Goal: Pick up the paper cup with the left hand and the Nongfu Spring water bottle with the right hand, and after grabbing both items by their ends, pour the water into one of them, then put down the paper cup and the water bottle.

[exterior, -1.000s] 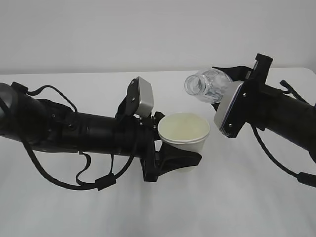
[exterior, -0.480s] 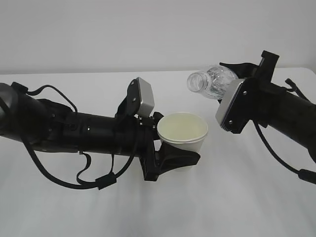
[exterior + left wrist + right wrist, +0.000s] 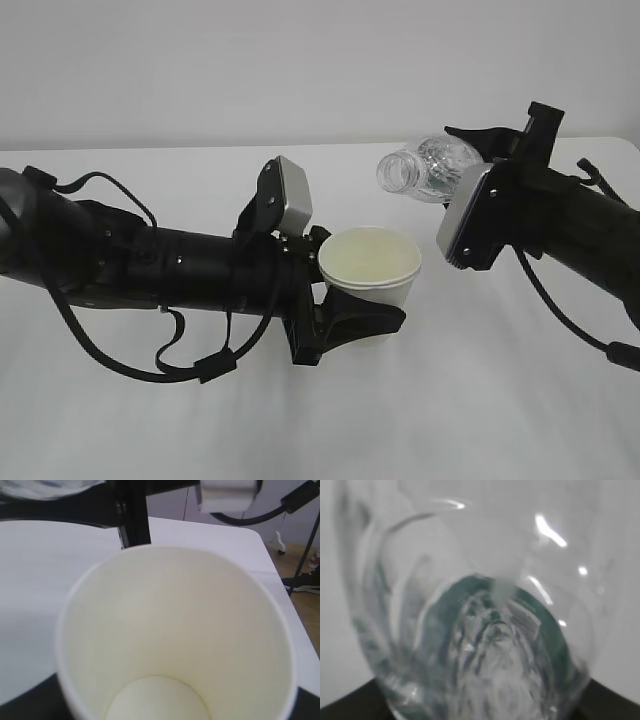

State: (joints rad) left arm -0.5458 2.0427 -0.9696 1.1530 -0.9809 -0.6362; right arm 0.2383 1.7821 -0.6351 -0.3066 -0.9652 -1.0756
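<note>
White table (image 3: pixel 480 420): tipped bottle (image 3: pixel 425 170) (capless) above cup (image 3: pixel 372 280).

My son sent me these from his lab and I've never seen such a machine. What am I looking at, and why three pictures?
These are two black robot arms working over a white table. One picture comes from a camera standing in front; the other two come from small cameras on each arm's wrist. The left arm's tool holds a small cream-white paper cup upright; its wrist camera looks at a slant into the cup. The right arm's tool holds a clear plastic bottle, capless and tipped on its side, mouth towards the cup. That wrist camera sees the bottle very close, so it looks blurry.
</note>
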